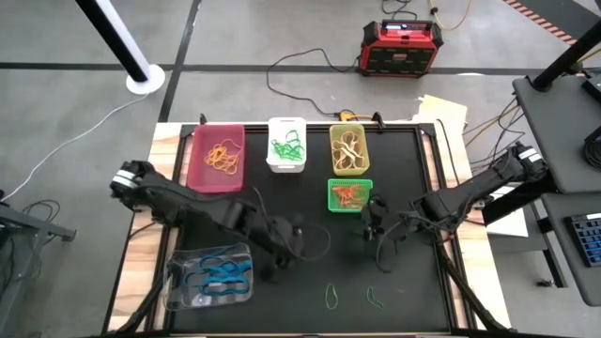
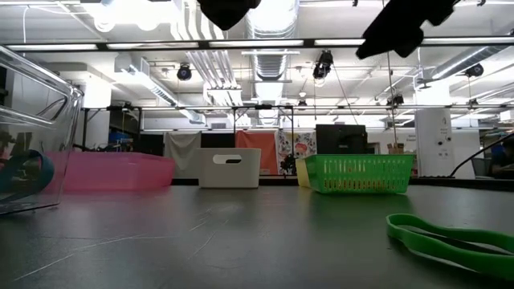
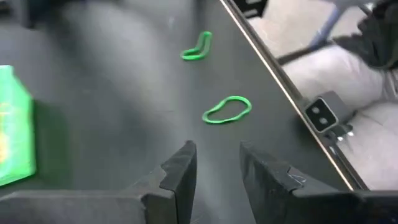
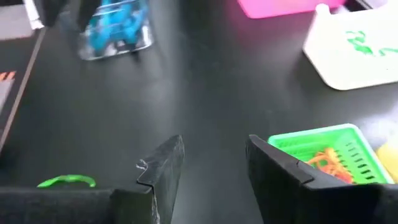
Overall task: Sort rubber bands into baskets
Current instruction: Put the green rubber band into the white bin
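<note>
High view: most bands are seen already sorted into the baskets (image 1: 216, 156). Two green bands (image 1: 331, 297) are left on the counter (image 1: 413, 291), ahead of the left jaws (image 3: 214, 171), which are spread and empty. The right jaws (image 4: 211, 168), spread and empty, are beside the green basket (image 4: 323, 149).

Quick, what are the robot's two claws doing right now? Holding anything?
Left gripper: fingers open, empty, above the black table near two loose green rubber bands.
Right gripper: fingers open, empty, beside the small green mesh basket.
</note>
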Robot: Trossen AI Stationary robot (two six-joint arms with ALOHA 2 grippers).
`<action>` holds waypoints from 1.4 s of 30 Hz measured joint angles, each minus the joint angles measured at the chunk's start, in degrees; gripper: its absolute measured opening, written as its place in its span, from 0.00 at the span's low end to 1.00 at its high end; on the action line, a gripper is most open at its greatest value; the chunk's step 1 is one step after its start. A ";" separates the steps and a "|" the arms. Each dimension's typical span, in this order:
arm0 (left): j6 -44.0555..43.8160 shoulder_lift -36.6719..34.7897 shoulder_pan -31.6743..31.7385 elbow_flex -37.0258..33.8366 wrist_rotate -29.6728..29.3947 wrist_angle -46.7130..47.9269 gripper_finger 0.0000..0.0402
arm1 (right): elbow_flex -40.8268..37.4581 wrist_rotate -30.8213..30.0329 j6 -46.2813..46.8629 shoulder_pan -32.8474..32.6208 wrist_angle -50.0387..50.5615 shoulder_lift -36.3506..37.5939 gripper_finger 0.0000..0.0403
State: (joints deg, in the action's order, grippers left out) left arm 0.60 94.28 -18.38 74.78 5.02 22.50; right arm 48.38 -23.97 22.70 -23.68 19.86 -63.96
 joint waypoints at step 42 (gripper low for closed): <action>-27.44 46.71 -8.18 45.45 -18.16 21.08 0.27 | -2.62 -16.66 16.33 -31.67 4.42 -0.74 0.47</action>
State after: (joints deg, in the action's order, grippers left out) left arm -26.84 140.99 -26.56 120.22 -13.15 43.58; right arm 45.76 -40.63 39.04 -55.35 24.27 -64.71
